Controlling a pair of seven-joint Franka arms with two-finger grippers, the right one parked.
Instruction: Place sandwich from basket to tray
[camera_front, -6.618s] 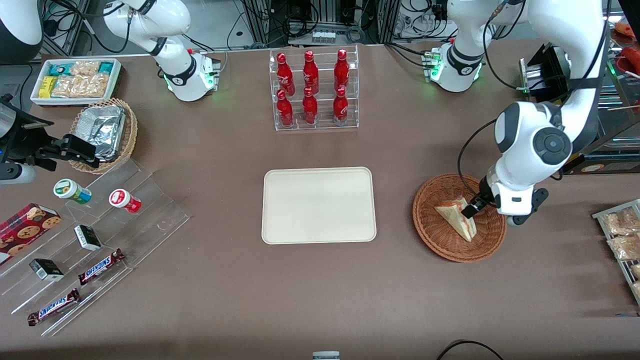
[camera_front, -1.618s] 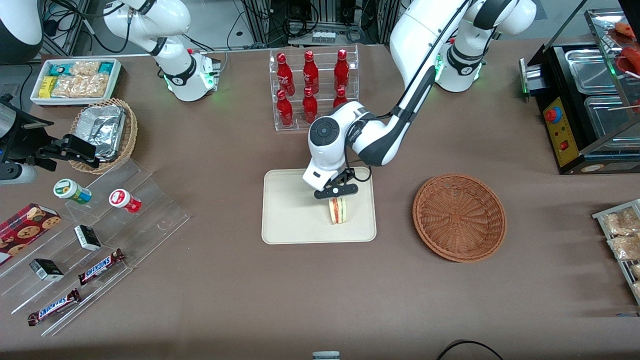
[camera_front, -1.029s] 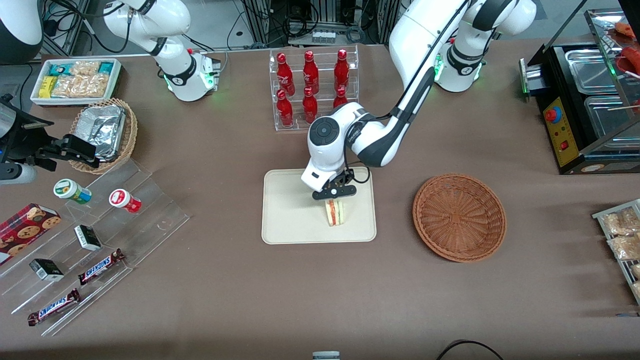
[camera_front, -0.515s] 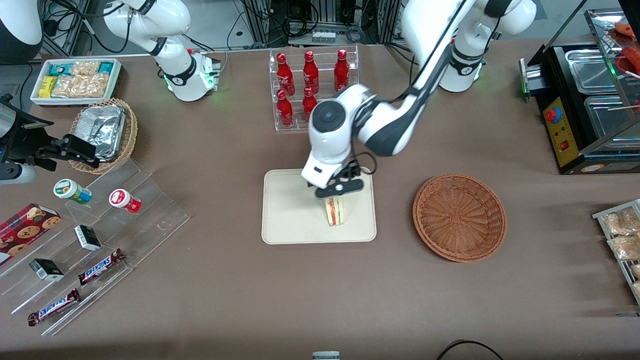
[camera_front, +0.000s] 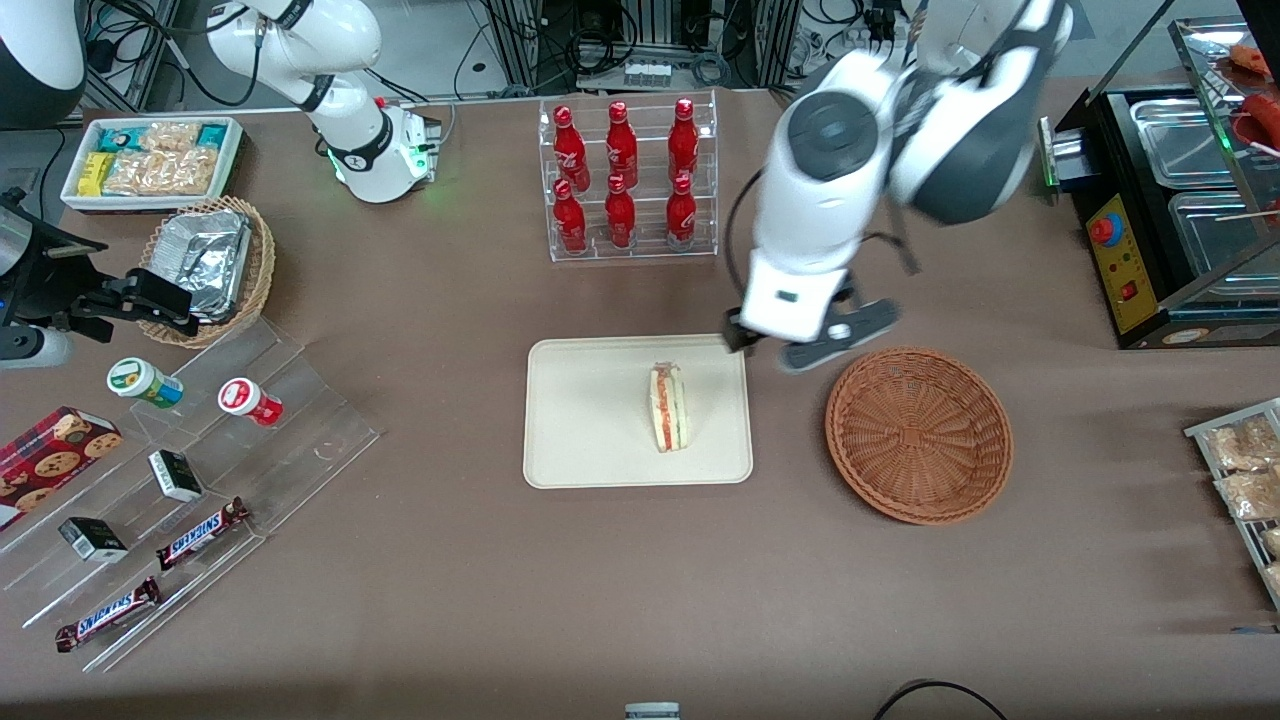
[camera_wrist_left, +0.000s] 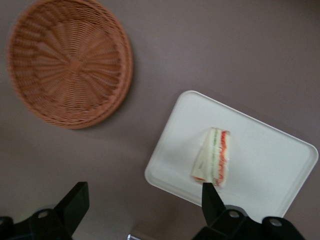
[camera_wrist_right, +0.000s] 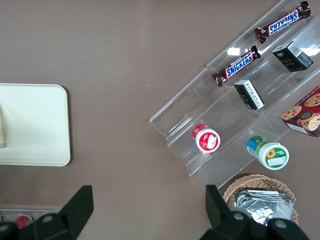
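Sandwich (camera_front: 668, 407) stands on edge on the cream tray (camera_front: 580, 440) — delivery looks done! The gripper (camera_front: 808, 345) hangs above the tray's corner nearest the wicker basket (camera_front: 918, 435) (jaws wide, empty); next, retreat.

Even, bright overhead light covers the brown table (camera_front: 420, 560) — shadows are soft and faint. The raised gripper (camera_front: 808, 345) and its arm look motion-blurred; the basket (camera_wrist_left: 70, 62) is slightly soft in the left wrist view — elsewhere focus is crisp.
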